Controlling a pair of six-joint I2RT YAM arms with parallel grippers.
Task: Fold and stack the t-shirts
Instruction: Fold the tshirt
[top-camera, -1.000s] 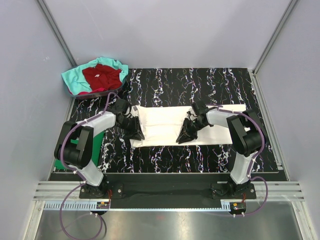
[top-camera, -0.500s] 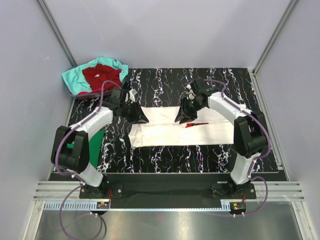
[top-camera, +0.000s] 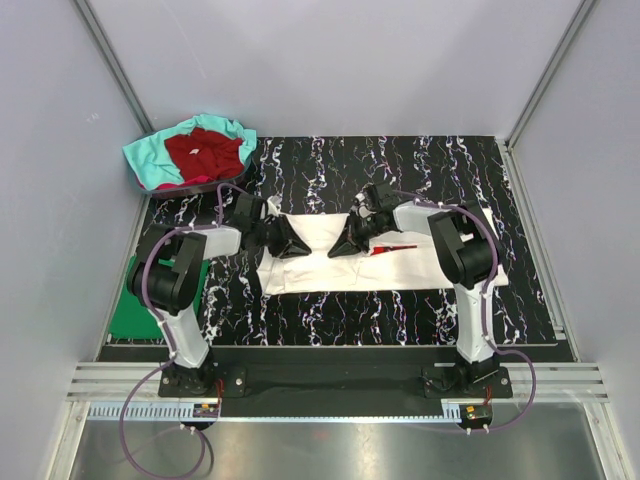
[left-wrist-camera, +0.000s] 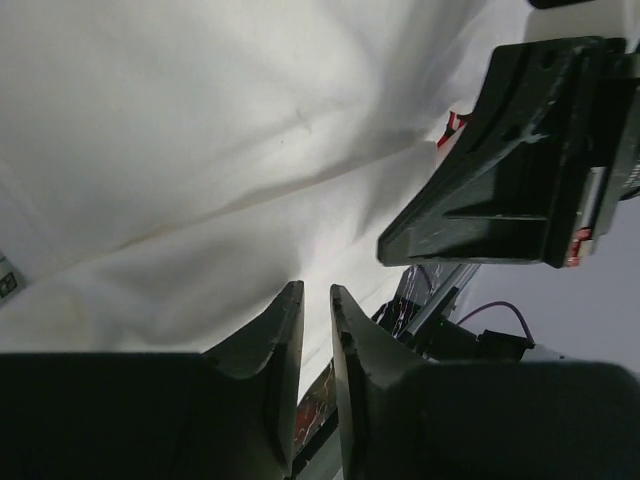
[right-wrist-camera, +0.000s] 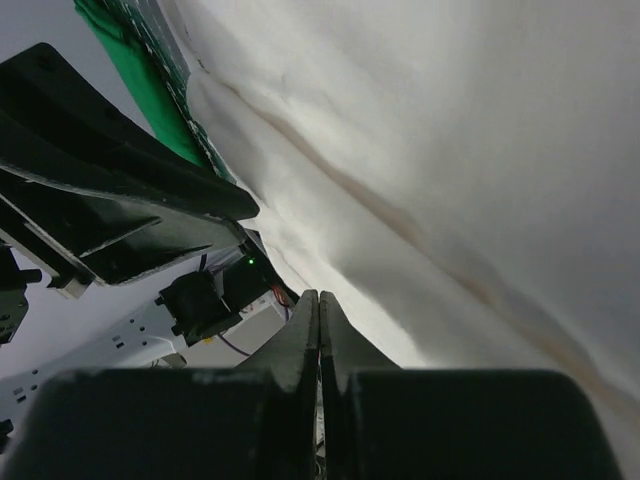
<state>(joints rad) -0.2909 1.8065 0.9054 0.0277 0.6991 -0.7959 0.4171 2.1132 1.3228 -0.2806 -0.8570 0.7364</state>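
Left tool (top-camera: 302, 248), right tool (top-camera: 334, 251) crowd white t-shirt, seemingly touching.

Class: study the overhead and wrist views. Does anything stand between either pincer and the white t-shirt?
Nothing visible does. The left pincer and the right pincer are both right at the white t-shirt, tips pointing toward each other. In the wrist views, only the shirt's own cloth lies ahead of each pincer.

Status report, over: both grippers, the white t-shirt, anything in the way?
Left gripper slightly open, right gripper shut, both over white t-shirt. Shirt lies spread on the mat. Something red on it; green t-shirt lies aside, left.
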